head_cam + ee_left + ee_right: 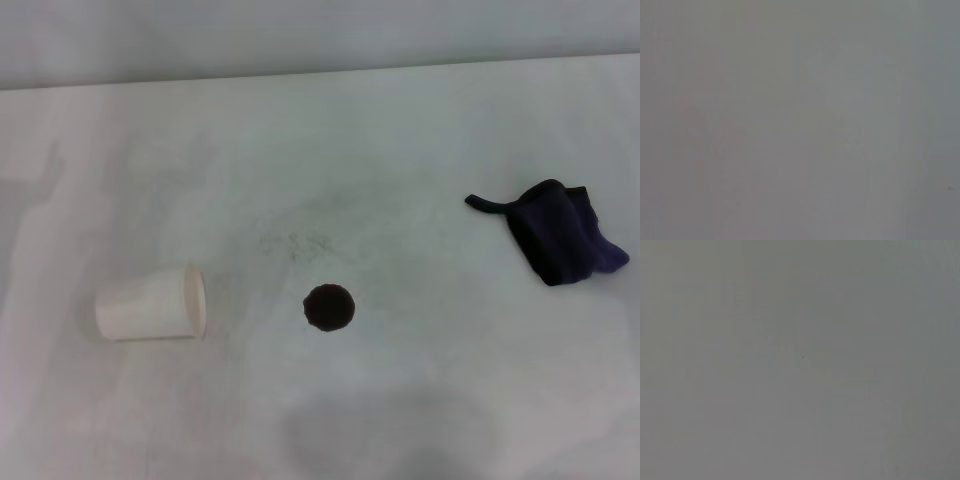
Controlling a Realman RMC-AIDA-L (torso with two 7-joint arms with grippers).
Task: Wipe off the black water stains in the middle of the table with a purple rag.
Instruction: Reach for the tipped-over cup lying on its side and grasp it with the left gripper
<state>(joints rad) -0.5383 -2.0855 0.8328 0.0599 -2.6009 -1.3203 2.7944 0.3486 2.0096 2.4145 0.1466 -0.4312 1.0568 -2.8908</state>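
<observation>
At the left of the frame, 1 white paper cup (150,303) lies on its side on the table (420,120). Near the middle sits the black water stains (329,308), 1 round dark blot. At the right, well apart, the purple rag (560,235) lies bunched. No gripper shows, so their fingers cannot be told.

On the broad white matte surface (420,120) there is one small round black-brown blot (329,308). One white paper cup (152,303) lies on its side left of the blot. One bunched dark purple cloth rag (560,243) lies to the blot's right.
</observation>
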